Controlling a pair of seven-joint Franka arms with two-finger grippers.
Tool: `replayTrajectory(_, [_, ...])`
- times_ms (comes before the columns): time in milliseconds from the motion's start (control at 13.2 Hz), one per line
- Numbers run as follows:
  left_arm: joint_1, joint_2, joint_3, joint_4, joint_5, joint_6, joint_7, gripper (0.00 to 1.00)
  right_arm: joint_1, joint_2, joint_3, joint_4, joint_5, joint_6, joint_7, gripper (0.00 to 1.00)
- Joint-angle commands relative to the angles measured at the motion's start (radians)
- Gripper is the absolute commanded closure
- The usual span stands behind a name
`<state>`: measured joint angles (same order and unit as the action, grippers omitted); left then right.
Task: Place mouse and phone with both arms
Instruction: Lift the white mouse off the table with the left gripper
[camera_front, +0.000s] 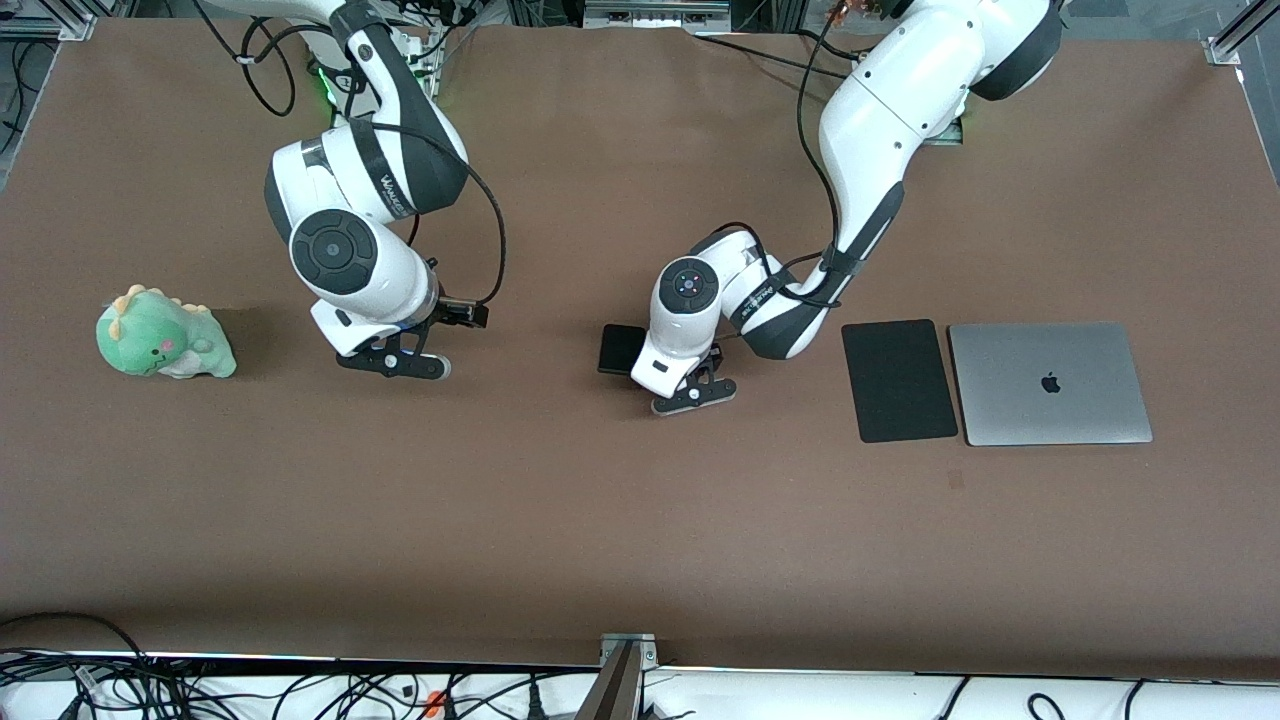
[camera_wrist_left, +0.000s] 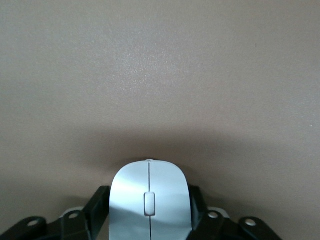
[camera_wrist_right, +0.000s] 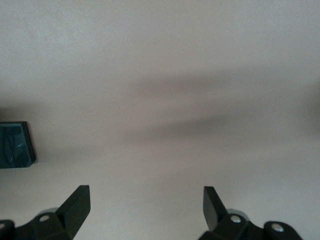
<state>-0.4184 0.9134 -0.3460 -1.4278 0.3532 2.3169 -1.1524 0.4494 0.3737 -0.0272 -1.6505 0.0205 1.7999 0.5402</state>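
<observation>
Near the table's (camera_front: 620, 560) middle, I see the left gripper (camera_front: 694, 396) pinching the mouse (camera_wrist_left: 149, 201) between its fingers, low over the surface. The phone (camera_front: 621, 348) lies flat just beside it. Toward the right arm's end, the right gripper (camera_front: 392, 362) hovers, jaws spread and holding nothing.

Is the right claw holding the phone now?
No. The right claw is open and empty over bare table, and the phone lies beside the left arm.
</observation>
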Motion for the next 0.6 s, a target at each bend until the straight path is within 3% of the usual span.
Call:
replayTrajectory(0, [0.0, 0.009, -0.005, 0.024, 0.013, -0.002, 0.01, 0.45, 0.009, 0.004, -0.005, 0.008, -0.004, -0.004, 0.014, 0.0])
replayTrajectory(151, [0.0, 0.007, -0.007, 0.024, 0.013, -0.004, 0.014, 0.54, 0.008, 0.004, -0.005, 0.006, -0.004, -0.004, 0.014, 0.0])
replayTrajectory(529, [0.047, -0.016, -0.014, 0.018, 0.013, -0.016, 0.06, 0.56, 0.008, 0.007, -0.005, 0.008, -0.002, -0.004, 0.014, 0.0])
